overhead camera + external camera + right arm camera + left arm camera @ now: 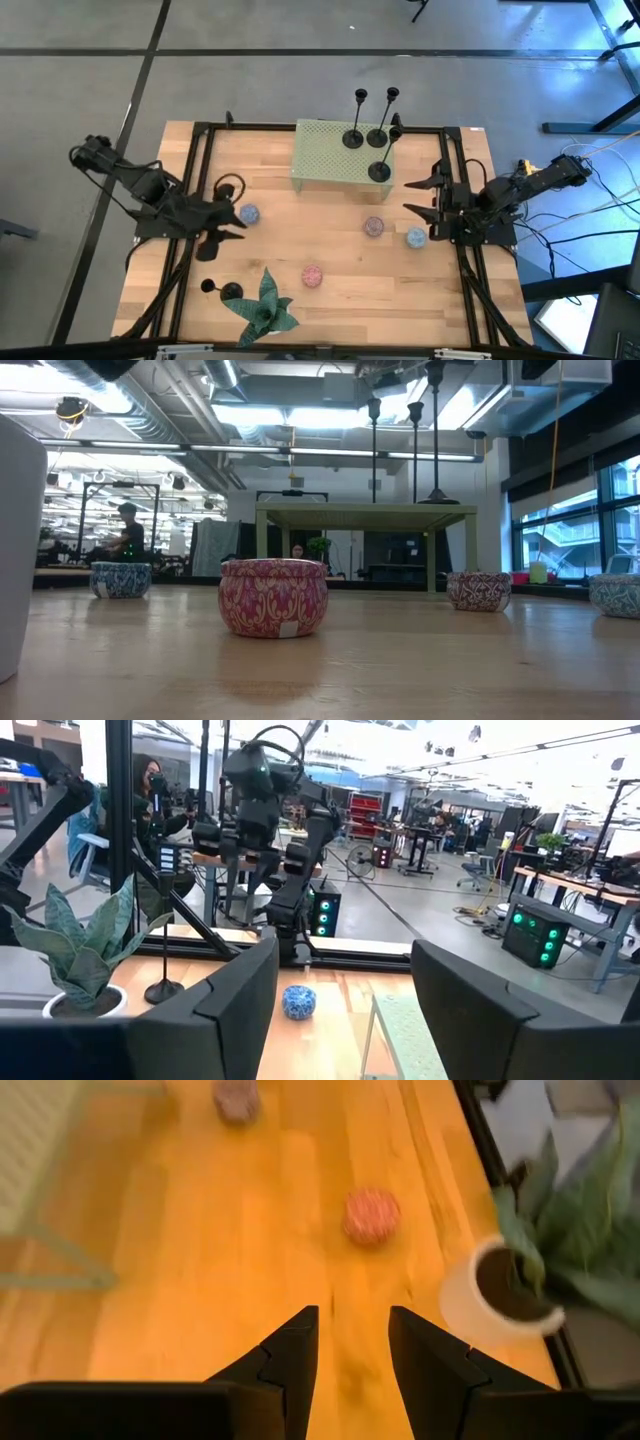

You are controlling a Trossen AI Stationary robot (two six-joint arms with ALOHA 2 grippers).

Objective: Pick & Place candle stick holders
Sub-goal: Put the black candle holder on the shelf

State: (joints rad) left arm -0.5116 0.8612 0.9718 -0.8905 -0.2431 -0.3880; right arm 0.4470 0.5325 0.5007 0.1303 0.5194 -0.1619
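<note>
Black candle stick holders [368, 135] stood clustered on the green perforated stand [322, 156] at the far middle of the tabletop [340, 260]; another holder [220, 290] stood near the left front, beside the leafy plant [266, 308]. The left gripper [232, 222] hovered at the left side, its jaws narrow with a gap and holding nothing. The right gripper [420, 196] waited at the right side, jaws apart and empty, near small patterned tins [373, 227].
</note>
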